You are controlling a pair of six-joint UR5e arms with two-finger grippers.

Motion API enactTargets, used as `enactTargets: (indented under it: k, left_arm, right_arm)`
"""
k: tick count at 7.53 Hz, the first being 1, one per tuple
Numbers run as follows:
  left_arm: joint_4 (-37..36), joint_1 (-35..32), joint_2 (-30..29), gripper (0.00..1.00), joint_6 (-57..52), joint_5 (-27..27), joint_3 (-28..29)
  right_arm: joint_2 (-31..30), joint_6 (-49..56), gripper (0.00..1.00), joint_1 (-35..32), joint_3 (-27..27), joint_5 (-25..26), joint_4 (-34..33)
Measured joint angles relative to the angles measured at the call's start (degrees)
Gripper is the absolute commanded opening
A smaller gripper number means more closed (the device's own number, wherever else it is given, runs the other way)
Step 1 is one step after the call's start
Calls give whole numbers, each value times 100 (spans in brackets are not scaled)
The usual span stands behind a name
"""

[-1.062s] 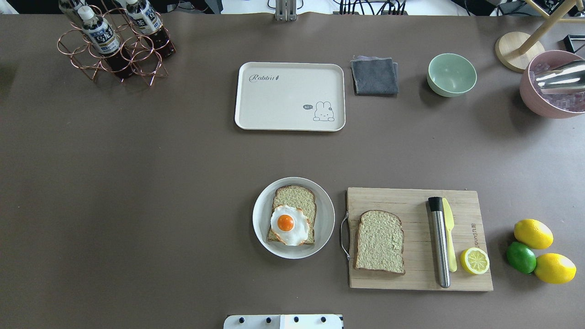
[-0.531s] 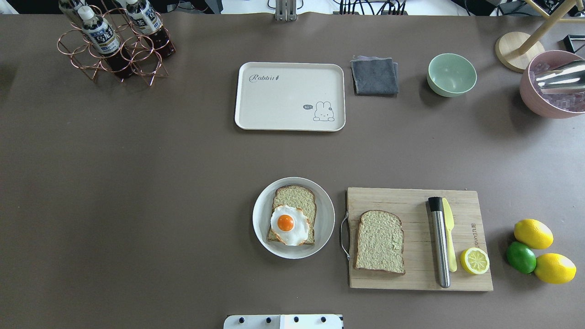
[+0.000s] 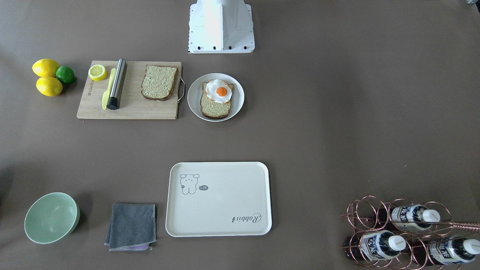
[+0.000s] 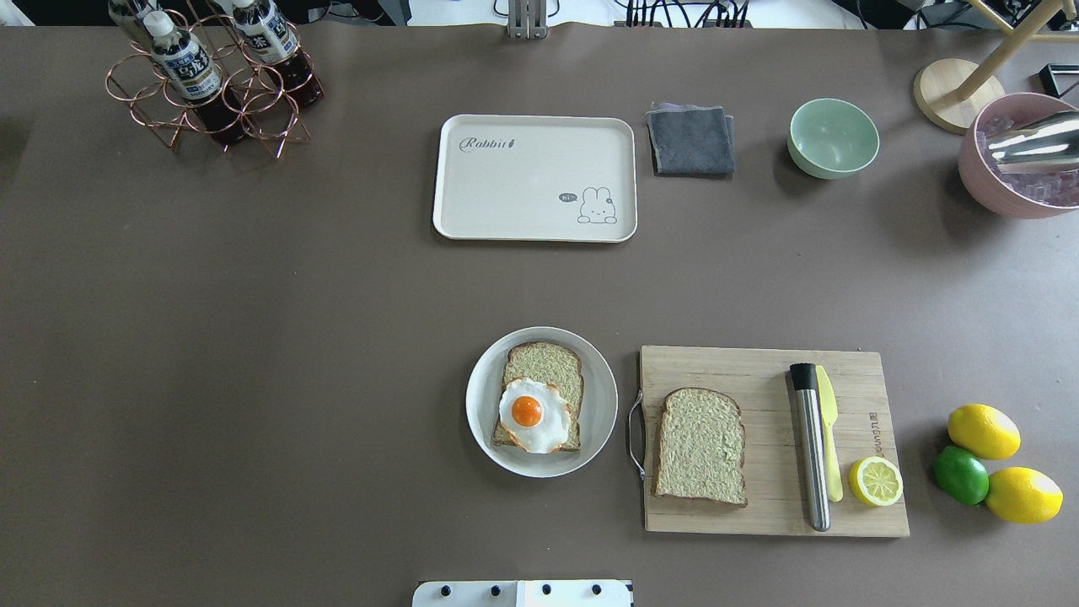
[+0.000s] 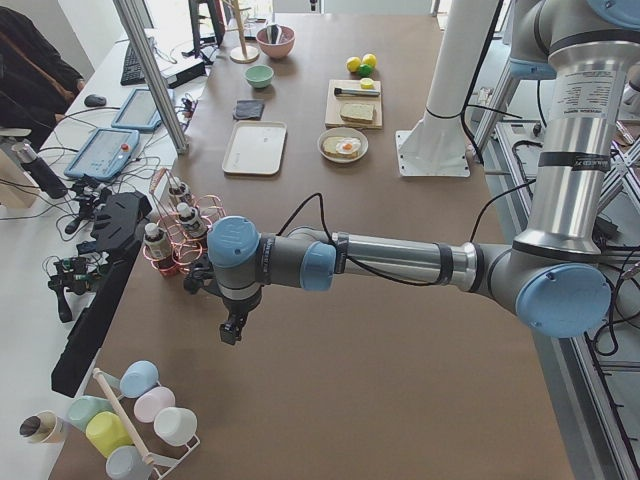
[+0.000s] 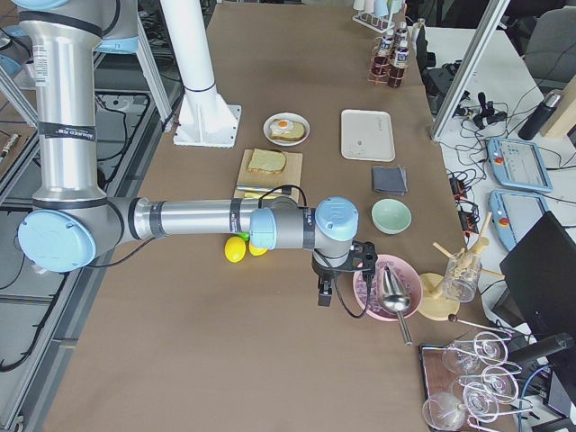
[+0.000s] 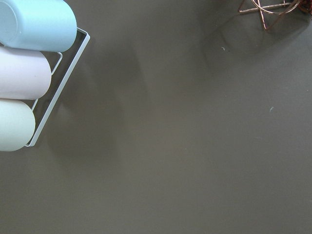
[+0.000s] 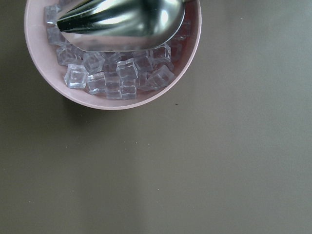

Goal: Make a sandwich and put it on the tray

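I can't tell how open the left end effector [image 5: 231, 331] or right end effector [image 6: 324, 296] is; white fried egg [image 4: 534, 415] tops brown-crusted bread slice [image 4: 552, 364] on round white plate [image 4: 484, 396].

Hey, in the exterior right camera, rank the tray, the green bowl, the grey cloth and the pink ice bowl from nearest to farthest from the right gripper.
From the right gripper:
1. pink ice bowl, right beside it, at the near end of the table.
2. green bowl, next along the table.
3. grey cloth, just beyond the green bowl.
4. tray, farthest, past the cloth.
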State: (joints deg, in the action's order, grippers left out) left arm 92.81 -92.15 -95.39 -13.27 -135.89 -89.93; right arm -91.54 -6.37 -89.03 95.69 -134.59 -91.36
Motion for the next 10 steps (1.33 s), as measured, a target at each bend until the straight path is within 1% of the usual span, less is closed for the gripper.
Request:
enactTargets:
  k: [3, 4, 7, 8, 10]
  left_arm:
    - [25, 1, -25, 98, 1, -8, -133]
    - [31, 18, -120, 98, 27, -15, -222]
    - [126, 516, -609, 98, 867, -8, -434]
    - [218, 746, -775, 98, 1031, -3, -471]
    - [576, 1044, -932, 98, 1124, 0, -483]
  right_arm:
    - [37, -14, 100, 14, 24, 5, 231]
    - [80, -59, 100, 61, 25, 0, 297]
    - [308, -619, 100, 378, 117, -14, 349]
    - [364, -822, 100, 496, 238, -18, 352]
    - [651, -1710, 100, 989, 673, -15, 355]
